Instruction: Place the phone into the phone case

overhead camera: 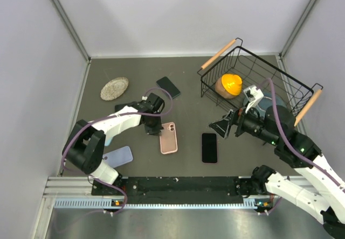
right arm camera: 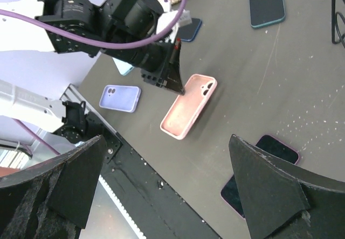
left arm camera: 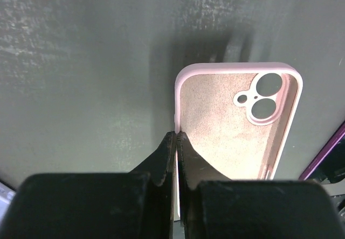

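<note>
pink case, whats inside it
The pink case holds no phone, just lining and camera holes. The left gripper pinches one side wall; its fingers hide the near end in the wrist view.

Dark grey matte worktop [overhead camera: 135, 67], lightly scuffed. Plain pale walls [overhead camera: 178, 13] on three sides. Aluminium rail [overhead camera: 178, 202] along near edge.

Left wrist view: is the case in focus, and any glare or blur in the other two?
Left wrist: pink case sharp, left tool close to the lens, dark and soft, pale sheen on the table upper left. Right wrist: right tool shows as big blurred dark shapes in the bottom corners; mid-frame is crisp. Top external: even light, soft shadows, no glare.
</note>
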Motion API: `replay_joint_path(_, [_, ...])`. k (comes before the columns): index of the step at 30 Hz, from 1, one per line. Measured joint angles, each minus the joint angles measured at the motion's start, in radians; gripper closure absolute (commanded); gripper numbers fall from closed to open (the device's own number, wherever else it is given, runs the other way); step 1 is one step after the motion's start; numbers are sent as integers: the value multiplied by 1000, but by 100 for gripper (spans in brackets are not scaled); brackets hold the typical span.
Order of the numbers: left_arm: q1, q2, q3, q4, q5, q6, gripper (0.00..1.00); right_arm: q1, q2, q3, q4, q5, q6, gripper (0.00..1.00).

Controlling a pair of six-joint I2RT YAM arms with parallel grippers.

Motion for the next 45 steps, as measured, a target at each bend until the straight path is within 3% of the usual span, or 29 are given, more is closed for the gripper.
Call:
replay_joint_path(1, [0,0,-2,4,6,4,67,0,-10,-1,0,0,0,2])
replay_joint_path(7, [-2,-3,-13,6,27,2,38,0,-22,-6,11,0,-2,2])
replay_joint_path(8, [-2,-7,-12,5,26,2,18,0,-21,-6,12,0,-2,2])
replay_joint_path(11, [-2,-27,14,-35,-19,-16,8,0,-21,-6,11,0,-2,2])
replay_joint_path(16, [42,-33,182,-151,-151,-120,9,0,-22,-6,12,-3,-2,2])
replay_joint_path(23, [322,-3,359,-247,-244,-356,12,0,-22,-6,11,-31,-2,2])
replay_joint_path(29, [483,84,372,-286,-233,-574,9,0,-29,-6,2,-21,2,1])
replay_joint_path(32, [522,114,354,-283,-194,-644,1,0,-36,-5,-4,-21,3,1])
replay_joint_path(45, [547,312,481,-315,-202,-776,2,0,-38,4,-35,-10,10,1])
